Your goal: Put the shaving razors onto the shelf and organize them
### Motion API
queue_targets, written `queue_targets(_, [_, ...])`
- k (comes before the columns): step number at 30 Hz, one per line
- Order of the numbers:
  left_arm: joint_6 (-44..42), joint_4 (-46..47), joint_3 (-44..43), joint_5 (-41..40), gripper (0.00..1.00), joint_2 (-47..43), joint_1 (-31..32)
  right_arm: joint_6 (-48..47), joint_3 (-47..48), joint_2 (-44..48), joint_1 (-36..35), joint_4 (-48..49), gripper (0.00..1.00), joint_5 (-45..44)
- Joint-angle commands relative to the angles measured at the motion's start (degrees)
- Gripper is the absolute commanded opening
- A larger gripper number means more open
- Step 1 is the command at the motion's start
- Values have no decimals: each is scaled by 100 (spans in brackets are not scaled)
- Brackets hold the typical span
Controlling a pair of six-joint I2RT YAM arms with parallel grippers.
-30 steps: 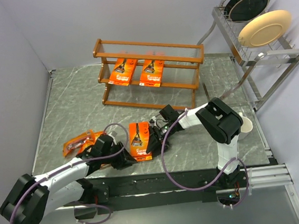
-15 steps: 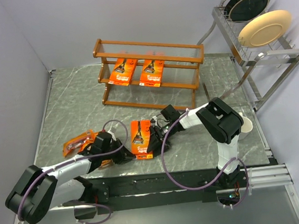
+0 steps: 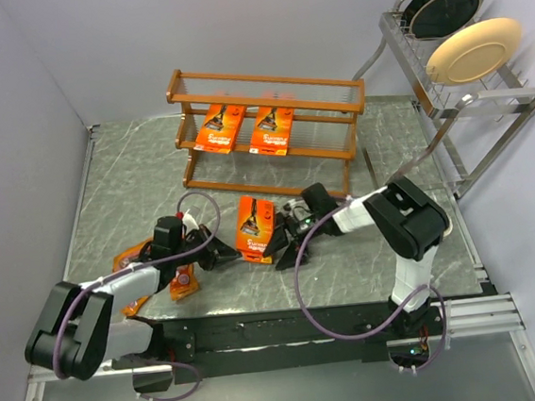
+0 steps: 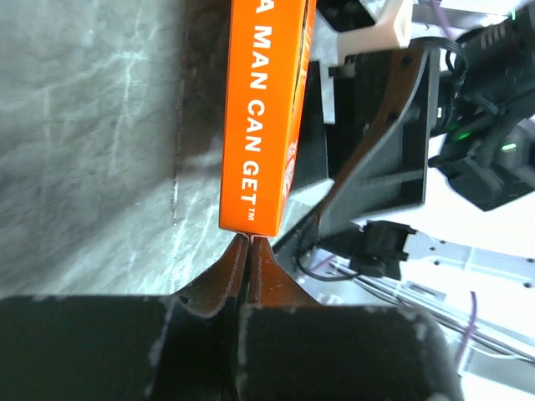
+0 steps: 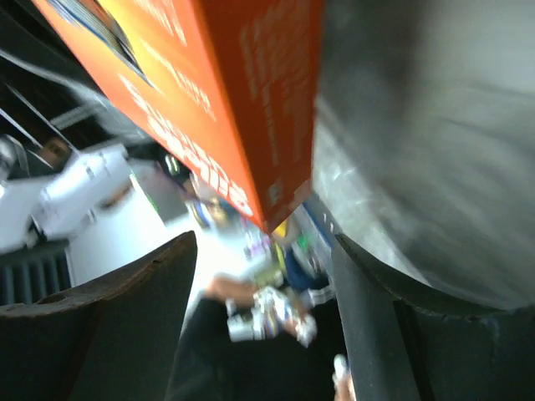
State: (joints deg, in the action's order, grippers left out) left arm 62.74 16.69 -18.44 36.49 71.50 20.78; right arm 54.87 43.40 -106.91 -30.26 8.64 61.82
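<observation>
The orange-brown shelf (image 3: pixel 327 108) stands at the back of the table. Two large orange razor packs (image 3: pixel 221 127) (image 3: pixel 273 130) lie on its middle tier. A third large pack (image 3: pixel 254 226) is held above the table in front of the shelf. My left gripper (image 3: pixel 229 254) is shut on its thin edge, which shows in the left wrist view (image 4: pixel 263 117) with the gripper (image 4: pixel 249 240) below it. My right gripper (image 3: pixel 283 250) is open, and a corner of the pack (image 5: pixel 209 109) sits between its spread fingers (image 5: pixel 125 292). Small blister packs (image 3: pixel 184 282) (image 3: pixel 131 262) lie by my left arm.
A silver plate rack (image 3: pixel 448 107) stands at the back right with a black plate (image 3: pixel 446 3) and a cream plate (image 3: pixel 473 50). Grey walls close off the left and the back. The shelf's top and bottom tiers hold nothing.
The third large pack has risen and moved back toward the shelf, pinched by my left gripper. My left forearm has moved back, uncovering a small blister pack. My right gripper followed, a little right.
</observation>
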Motion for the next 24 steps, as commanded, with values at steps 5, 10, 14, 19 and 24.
queue_targets(5, [581,1117,-11,351,1,408,-56,2528,-1097,101,-6,3047,72,-1436])
queue_targets(10, [731,1162,-134,271,1,593,14,3125,-1044,-303,-59,3793,63,-1410])
queue_targets(14, [783,836,-134,8,2,672,41,3284,-1000,-234,-173,3961,57,-1392])
queue_targets(19, [880,1012,-265,-19,1,865,111,3083,-1149,337,-261,3610,47,-1541])
queue_targets(24, [714,845,-336,-2,2,874,155,2854,-1158,225,-209,3635,29,-1673])
